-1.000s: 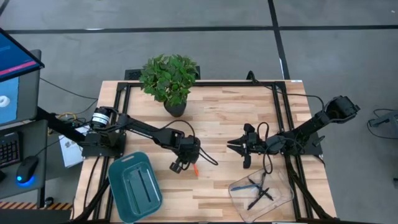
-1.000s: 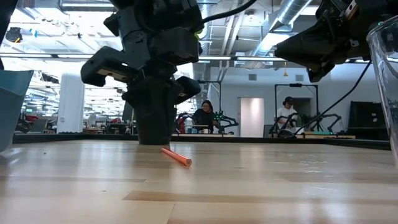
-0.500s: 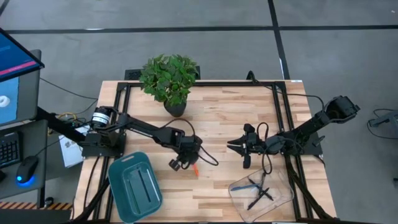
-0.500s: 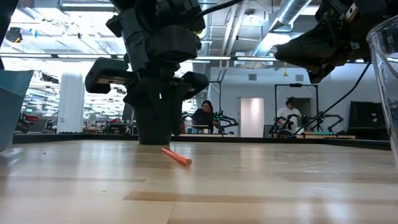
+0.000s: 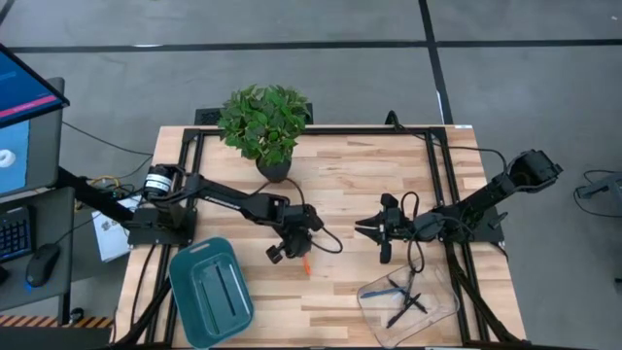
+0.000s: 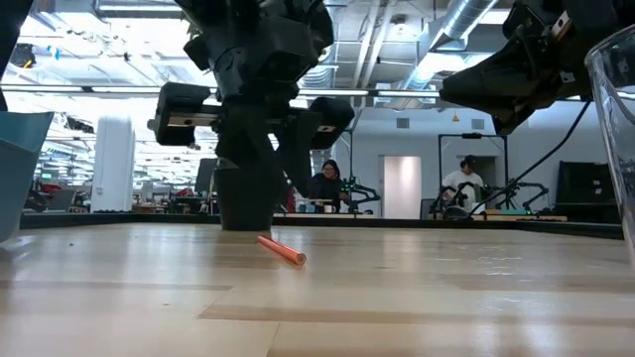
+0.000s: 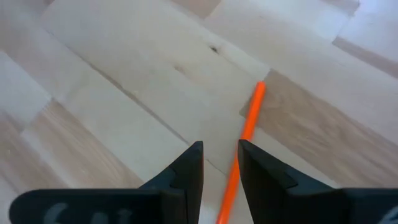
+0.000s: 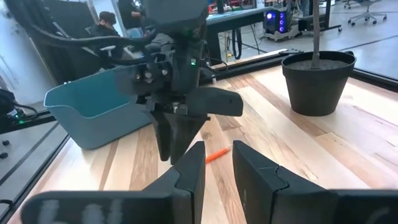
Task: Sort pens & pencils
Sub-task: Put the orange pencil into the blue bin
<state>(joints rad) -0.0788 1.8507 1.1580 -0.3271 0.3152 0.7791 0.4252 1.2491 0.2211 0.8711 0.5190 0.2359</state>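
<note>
An orange pen lies flat on the wooden table, near the middle. My left gripper hangs open just above it, fingers slanting down; the pen's near part shows in the gap between them. In the high view this gripper is beside the pen. My right gripper waits open to the right, over the table, pointing at the left one, nothing between its fingers. No pens lie in the teal tray. A blue and dark ones lie in the clear container.
A potted plant stands at the table's far side, behind the left arm. The teal tray sits at the near left and the clear container at the near right. Bare wood lies between the two grippers. People sit in the room beyond the table.
My left gripper has rolled about its own axis above the orange pen and shifted a little toward the table's right edge. The pen lies where it was. My right arm has kept still.
</note>
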